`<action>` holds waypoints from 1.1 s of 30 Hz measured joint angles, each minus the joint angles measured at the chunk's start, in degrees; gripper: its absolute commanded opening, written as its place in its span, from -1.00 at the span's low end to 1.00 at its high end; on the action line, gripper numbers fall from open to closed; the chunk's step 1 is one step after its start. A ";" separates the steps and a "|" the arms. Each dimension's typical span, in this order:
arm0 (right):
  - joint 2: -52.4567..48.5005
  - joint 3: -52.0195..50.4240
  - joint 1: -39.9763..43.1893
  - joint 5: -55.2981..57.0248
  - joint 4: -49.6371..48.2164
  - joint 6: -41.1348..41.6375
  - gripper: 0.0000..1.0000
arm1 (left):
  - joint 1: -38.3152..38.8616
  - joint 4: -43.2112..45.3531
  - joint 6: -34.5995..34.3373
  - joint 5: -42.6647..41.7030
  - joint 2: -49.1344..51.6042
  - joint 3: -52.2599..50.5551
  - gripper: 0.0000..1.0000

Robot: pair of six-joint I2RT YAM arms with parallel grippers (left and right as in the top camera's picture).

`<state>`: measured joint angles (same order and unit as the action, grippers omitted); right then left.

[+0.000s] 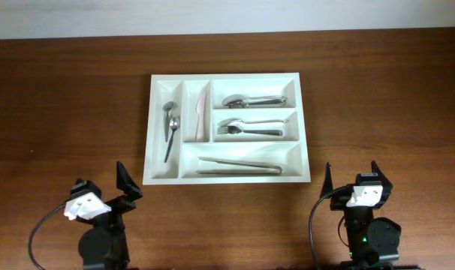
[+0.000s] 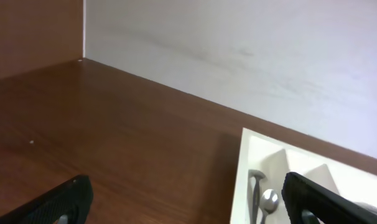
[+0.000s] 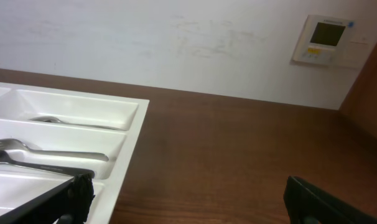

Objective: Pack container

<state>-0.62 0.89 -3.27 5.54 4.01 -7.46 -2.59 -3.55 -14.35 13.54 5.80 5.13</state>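
The white container (image 1: 226, 179) lies mid-table with five compartments. Two small spoons (image 1: 170, 127) fill the far-left slot, a knife (image 1: 200, 114) the slot beside it. Spoons (image 1: 254, 100) lie in the top right section, forks (image 1: 248, 127) in the middle right one, and tongs (image 1: 239, 165) in the long bottom one. My left gripper (image 1: 125, 184) rests open near the front edge, left of the container, holding nothing. My right gripper (image 1: 353, 177) stands open at the front right, also with nothing in it. In the left wrist view the container's corner (image 2: 241, 180) shows between the fingers (image 2: 64, 202).
A white wall (image 3: 176, 37) rises behind the table, with a thermostat panel (image 3: 322, 40) on it at the right. Bare brown tabletop (image 1: 70, 112) surrounds the container on all sides.
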 measured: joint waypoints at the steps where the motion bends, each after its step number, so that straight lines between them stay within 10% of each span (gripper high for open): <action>1: 0.00 0.00 0.00 0.00 0.00 -0.02 0.98 | 0.24 0.00 0.48 -0.02 -0.04 -0.02 0.98; 33: 0.00 0.00 0.00 0.00 0.00 -0.04 0.97 | 0.61 -3.19 10.54 -11.32 -4.92 -3.15 0.99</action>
<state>-0.62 0.89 -3.27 5.54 4.01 -7.51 -1.98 -6.74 -3.81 2.22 0.89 1.98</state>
